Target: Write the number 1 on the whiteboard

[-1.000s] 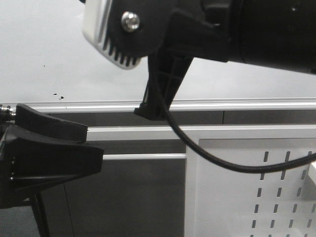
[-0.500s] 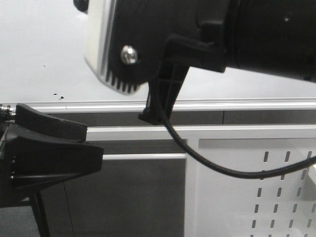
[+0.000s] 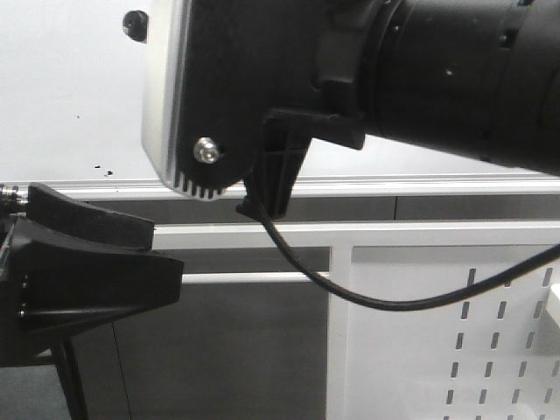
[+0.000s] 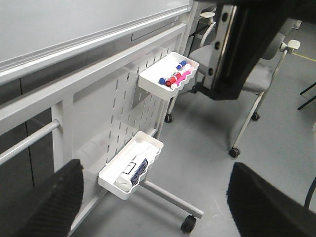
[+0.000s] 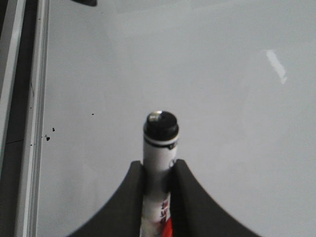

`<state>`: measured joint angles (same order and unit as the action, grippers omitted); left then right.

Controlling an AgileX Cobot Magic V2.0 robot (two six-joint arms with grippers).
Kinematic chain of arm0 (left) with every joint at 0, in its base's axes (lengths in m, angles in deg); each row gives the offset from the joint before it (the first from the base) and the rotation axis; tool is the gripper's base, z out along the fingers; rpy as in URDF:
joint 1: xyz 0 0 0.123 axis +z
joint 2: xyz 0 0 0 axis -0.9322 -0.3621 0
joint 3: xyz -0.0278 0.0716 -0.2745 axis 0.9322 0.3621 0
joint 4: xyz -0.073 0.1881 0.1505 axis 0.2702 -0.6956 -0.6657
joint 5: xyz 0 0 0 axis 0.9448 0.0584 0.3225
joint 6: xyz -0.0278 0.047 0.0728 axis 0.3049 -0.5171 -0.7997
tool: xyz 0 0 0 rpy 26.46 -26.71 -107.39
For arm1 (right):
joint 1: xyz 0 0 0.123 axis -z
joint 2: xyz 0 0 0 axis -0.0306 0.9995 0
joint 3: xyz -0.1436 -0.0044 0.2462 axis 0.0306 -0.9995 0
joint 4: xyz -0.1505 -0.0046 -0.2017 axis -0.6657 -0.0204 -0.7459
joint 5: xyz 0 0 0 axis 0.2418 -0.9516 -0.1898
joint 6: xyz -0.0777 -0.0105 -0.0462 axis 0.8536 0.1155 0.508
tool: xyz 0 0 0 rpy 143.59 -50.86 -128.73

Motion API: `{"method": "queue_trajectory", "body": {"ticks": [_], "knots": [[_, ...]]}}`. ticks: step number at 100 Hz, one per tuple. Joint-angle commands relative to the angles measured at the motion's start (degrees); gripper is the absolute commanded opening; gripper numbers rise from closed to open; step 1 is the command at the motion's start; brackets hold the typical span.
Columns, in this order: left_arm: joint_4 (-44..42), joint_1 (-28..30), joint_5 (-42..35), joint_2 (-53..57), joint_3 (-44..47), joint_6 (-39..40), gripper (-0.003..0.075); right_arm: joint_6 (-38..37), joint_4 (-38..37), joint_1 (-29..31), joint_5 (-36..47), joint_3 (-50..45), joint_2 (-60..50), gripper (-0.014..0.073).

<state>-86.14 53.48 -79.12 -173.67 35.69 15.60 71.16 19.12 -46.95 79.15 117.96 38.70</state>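
Holding marker (image 5: 159,163) clamped in right end effector (image 5: 158,170), tip aimed straight at whiteboard (image 5: 222,98), contact unclear. No stroke visible yet. Left end effector (image 4: 153,197) gapes empty, well off board; you write with right arm.

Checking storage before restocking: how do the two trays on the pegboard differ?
The upper tray holds several short markers with blue, red and pink visible; the lower tray holds one larger white cylinder with a dark label. The upper tray hangs near the pegboard's top, the lower near its bottom. Both are white with wavy fronts.
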Motion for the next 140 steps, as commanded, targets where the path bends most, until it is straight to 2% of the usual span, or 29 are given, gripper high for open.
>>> {"method": "queue_trajectory", "body": {"ticks": [1,26,41,59,80,96,140], "knots": [[1.84,0.10,-11.12,1.78,-0.50,0.12,0.0545,2.32,-0.83,0.37,4.90,1.72,-1.62,-0.0070],[1.97,0.10,-11.12,1.78,-0.50,0.12,0.0545,4.84,-0.73,0.46,4.78,1.72,-1.62,-0.0070],[2.91,0.10,-11.12,1.78,-0.50,0.12,0.0545,4.84,-0.83,3.41,4.44,1.72,-1.62,-0.0070],[3.31,0.10,-11.12,1.78,-0.50,0.12,0.0545,4.84,-4.02,6.43,4.46,1.72,-1.62,-0.0070],[4.45,0.10,-11.12,1.78,-0.50,0.12,0.0545,3.76,-5.86,6.48,4.09,1.80,-1.62,-0.0070],[4.45,0.10,-11.12,1.78,-0.50,0.12,0.0545,3.11,-5.76,6.48,-0.02,3.62,-1.41,-0.0070],[4.45,0.10,-11.12,1.78,-0.50,0.12,0.0545,1.12,-5.14,8.41,4.91,5.20,6.28,-0.0070]]}}
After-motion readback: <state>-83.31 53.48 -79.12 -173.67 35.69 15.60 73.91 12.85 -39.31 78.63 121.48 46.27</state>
